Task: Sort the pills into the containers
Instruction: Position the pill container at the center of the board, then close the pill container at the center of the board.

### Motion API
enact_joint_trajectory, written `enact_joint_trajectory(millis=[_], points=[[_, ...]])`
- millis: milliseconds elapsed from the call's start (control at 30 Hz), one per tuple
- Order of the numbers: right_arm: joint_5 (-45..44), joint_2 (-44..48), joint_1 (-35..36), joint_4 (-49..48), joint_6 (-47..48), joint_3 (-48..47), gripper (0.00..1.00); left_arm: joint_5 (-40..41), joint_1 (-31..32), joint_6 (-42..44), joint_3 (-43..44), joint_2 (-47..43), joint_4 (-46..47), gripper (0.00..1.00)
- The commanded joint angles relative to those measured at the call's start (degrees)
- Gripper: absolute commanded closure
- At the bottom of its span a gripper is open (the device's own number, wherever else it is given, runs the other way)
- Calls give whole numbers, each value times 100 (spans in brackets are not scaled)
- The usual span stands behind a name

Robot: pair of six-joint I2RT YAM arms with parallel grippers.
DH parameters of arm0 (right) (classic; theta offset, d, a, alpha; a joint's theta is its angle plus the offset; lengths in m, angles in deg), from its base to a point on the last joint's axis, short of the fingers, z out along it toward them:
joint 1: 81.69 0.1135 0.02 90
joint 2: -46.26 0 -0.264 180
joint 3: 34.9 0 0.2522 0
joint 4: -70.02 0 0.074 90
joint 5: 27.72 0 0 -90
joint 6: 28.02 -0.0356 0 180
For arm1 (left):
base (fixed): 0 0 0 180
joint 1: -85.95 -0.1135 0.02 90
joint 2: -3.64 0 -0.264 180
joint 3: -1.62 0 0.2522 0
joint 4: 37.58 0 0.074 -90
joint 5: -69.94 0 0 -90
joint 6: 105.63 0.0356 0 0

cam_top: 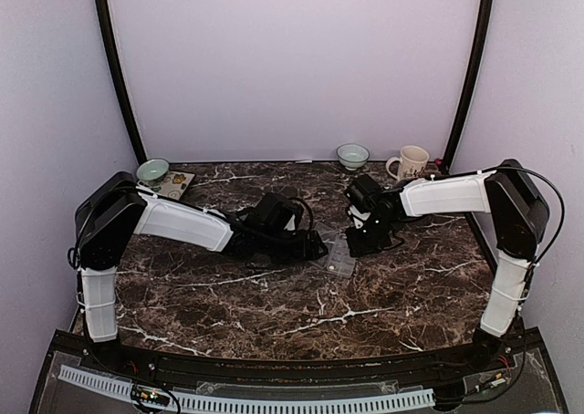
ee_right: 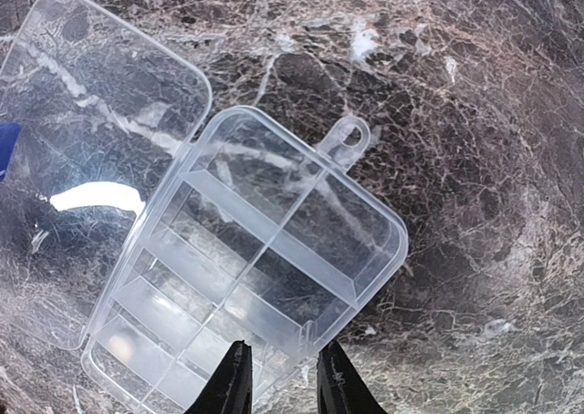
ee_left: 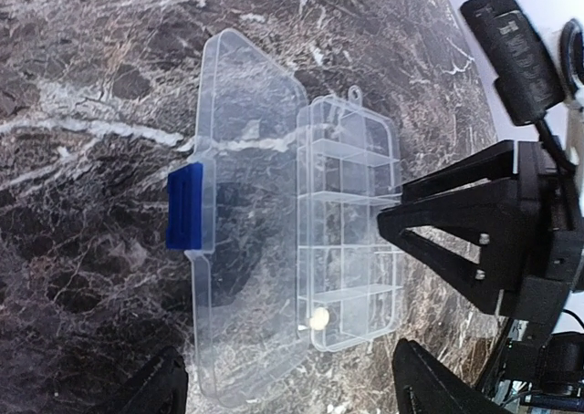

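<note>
**A:** Where is the small flat clear-plastic organiser box (ee_left: 351, 222)?

**B:** About mid-desk, slightly toward the right edge, with its hinged transparent lid (ee_left: 246, 213) lying open. One small pale round pill (ee_left: 319, 318) sits in an end compartment.

**A:** Which step?

**B:** Probably a drop-off. The right gripper (ee_right: 283, 370) hovers over the box's edge, fingers nearly together; I cannot tell if they pinch a pill. The left gripper (ee_left: 290, 352) is spread wide, empty.

**A:** Next?

**B:** Centre over one compartment, then release.

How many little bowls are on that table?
2. One greenish bowl sits at the back left corner; the other bowl stands at the back, right of centre, beside the mug. Part of the table is hidden, so another could be missed.
</note>
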Motion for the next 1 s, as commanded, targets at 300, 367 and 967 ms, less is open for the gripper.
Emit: enact_joint_trajectory(millis=[300, 367, 967], points=[[77, 70, -33, -17, 100, -182, 76, -226, -57, 75, 75, -24, 415, 34], [80, 57, -33, -8, 109, -210, 76, -283, -57, 88, 78, -15, 441, 41], [169, -121, -33, 18, 133, -362, 76, -520, -66, 137, 239, -174, 442, 56]])
